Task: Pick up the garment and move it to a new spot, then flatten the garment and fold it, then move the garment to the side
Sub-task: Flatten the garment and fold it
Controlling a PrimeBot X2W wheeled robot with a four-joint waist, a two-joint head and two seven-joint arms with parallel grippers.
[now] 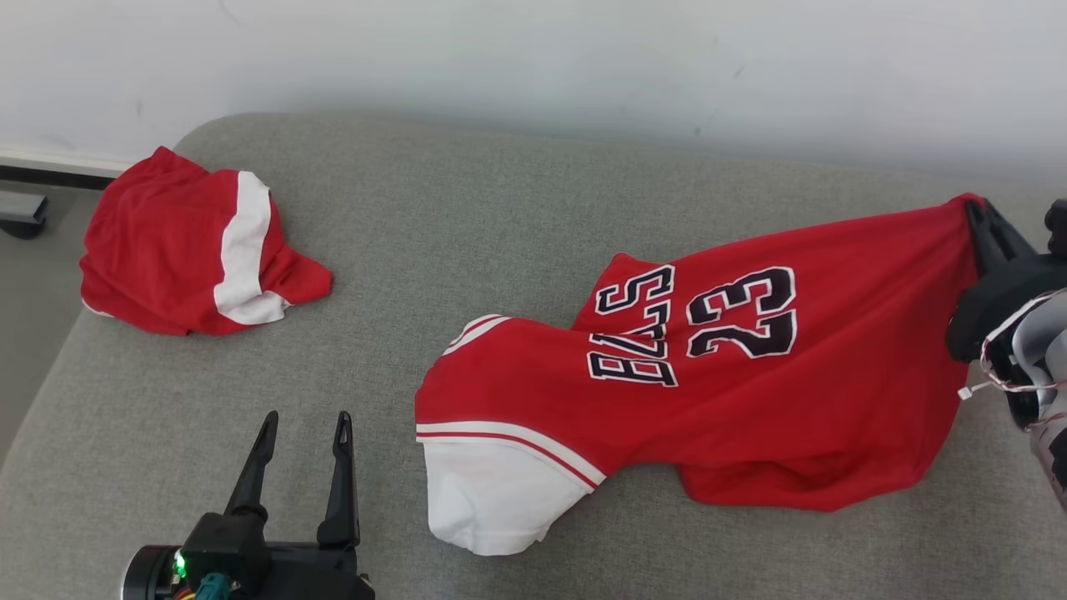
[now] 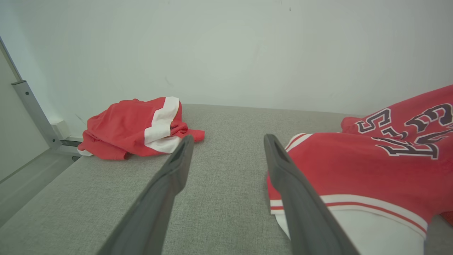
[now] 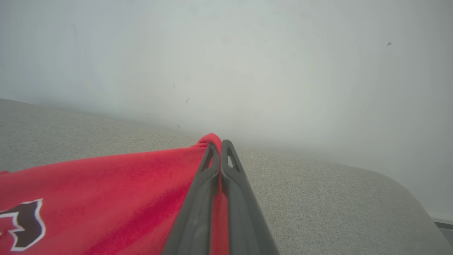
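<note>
right gripper (image 1: 977,218) clamped on the hem edge of the red jersey (image 1: 750,392), which drapes from there down across the grey cushion (image 1: 433,217) — looks like the pick-and-move step. left gripper (image 1: 304,429) fingers apart, holding nothing, just beside the white sleeve. next move likely is opening the right gripper to let the jersey down on the cushion.

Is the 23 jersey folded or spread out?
Spread, not folded: the jersey lies stretched and rumpled on the cushion, one corner pinched in the shut right claw.
</note>
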